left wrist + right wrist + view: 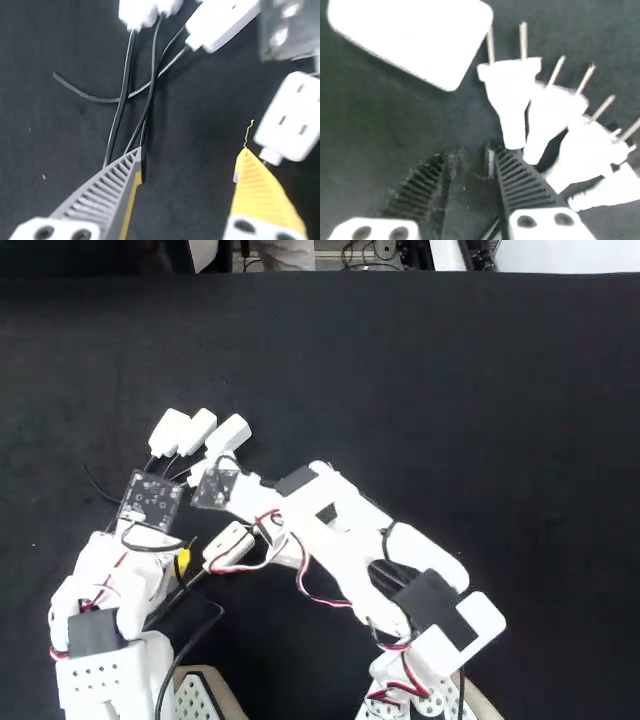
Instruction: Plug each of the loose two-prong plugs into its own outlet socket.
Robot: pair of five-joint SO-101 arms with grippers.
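White plugs (pixel 512 95) were seen fanned just ahead of the right claw (pixel 465 156), which was partly open and empty. The left claw (pixel 190 152) was spread, the socket (pixel 287 117) just beside it. Two crowded plugs could be pinched together.

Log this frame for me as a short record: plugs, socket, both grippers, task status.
plugs: white, two-prong, side by side on the black table, prongs bare
outlet socket: white, slots empty
left gripper: open, over black cables, outlet socket beside its yellow finger
right gripper: partly open, just behind the plugs' cable ends
status: no plug inserted yet
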